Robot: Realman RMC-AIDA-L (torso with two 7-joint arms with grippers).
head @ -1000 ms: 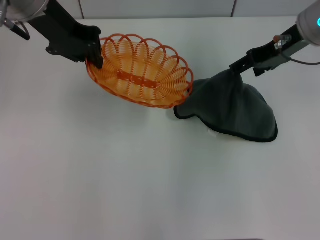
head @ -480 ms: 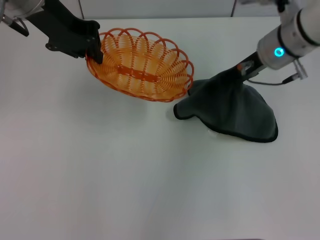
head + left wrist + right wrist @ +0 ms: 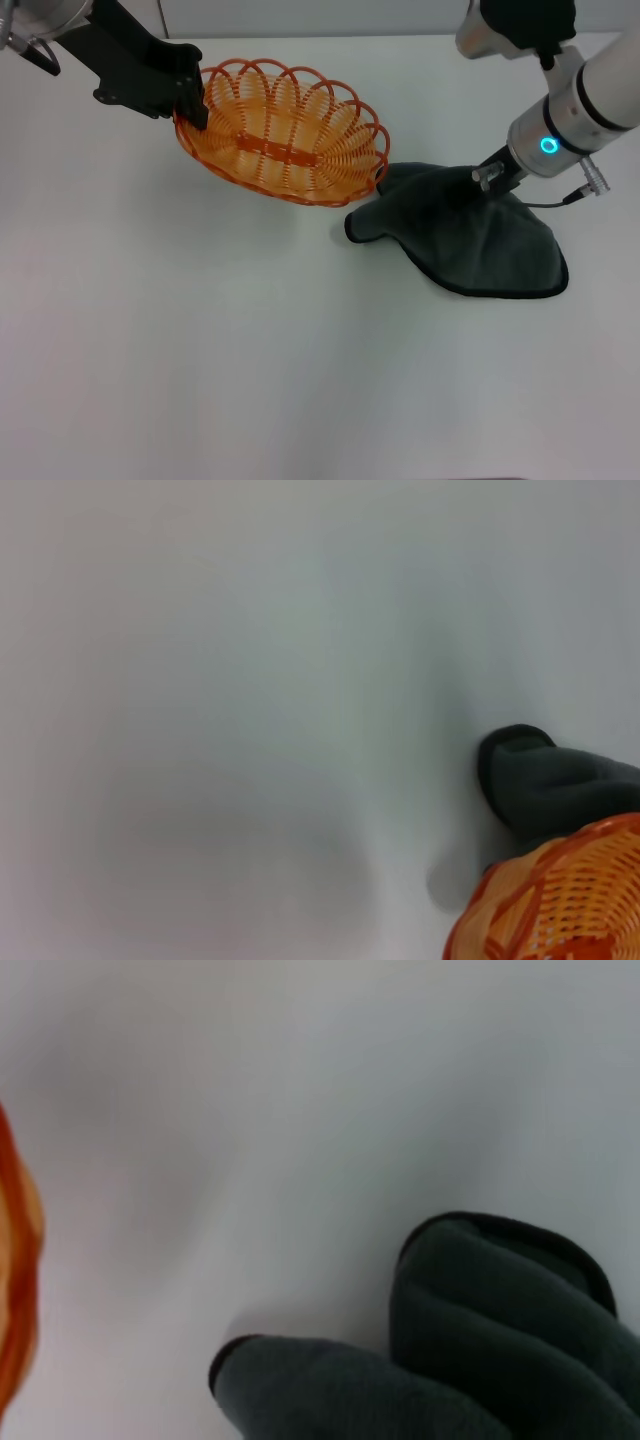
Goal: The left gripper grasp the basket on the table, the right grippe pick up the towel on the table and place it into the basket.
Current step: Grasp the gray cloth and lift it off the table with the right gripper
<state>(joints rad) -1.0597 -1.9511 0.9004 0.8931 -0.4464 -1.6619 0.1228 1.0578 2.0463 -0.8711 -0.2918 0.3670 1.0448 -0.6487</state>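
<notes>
On the bench (image 3: 200, 360), left hand (image 3: 190, 105) grips the tilted basket (image 3: 285, 135) by its rim while right hand (image 3: 485, 178) reaches open for the towel (image 3: 480, 240) just beside it; likely best lifted high so trailing cloth clears the rim.

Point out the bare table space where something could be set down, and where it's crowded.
The table is bare across its whole near half, below the basket and towel, and along the left side. It is crowded at the far edge: the left gripper holds the basket's rim, and the right gripper is open at the towel right beside the basket.
</notes>
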